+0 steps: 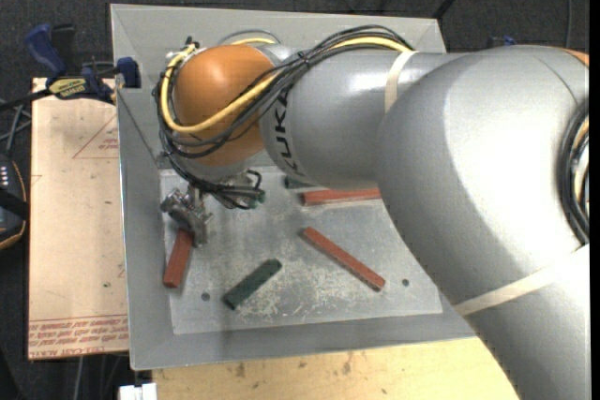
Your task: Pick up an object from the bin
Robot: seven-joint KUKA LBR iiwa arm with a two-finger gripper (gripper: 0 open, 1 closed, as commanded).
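Rust-red flat bar [175,262] at left of scratched grey metal bin [309,293], upper end at the jaws, their spread untellable.

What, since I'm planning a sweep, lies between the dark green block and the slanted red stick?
In the camera view, bare bin floor runs from the dark green block to the slanted red stick.

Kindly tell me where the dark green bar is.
The dark green bar lies low-left in the camera view, between the brown stick and the slanted red stick.
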